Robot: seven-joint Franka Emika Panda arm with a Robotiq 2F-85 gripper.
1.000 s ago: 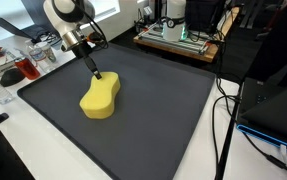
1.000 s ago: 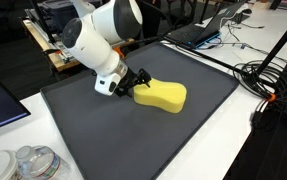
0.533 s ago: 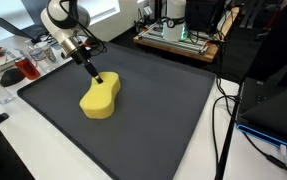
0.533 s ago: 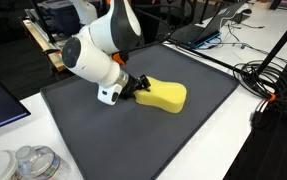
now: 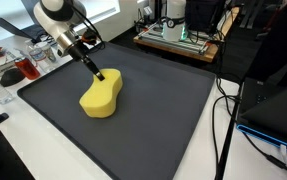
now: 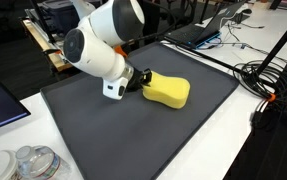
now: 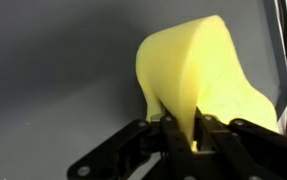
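Note:
A yellow peanut-shaped sponge lies on the dark grey mat. In both exterior views my gripper is at one narrow end of the sponge. The wrist view shows the black fingers pinching the sponge hard, with its end squeezed thin between them. My gripper is shut on the sponge. The far end of the sponge looks tilted a little off the mat.
A metal rack with gear stands behind the mat. Red items and clutter sit on the white table beside it. Cables run along one side, and clear plastic containers stand near a corner.
The fingers have closed in on the sponge's end and squeezed it. The sponge has shifted slightly and its end has lifted.

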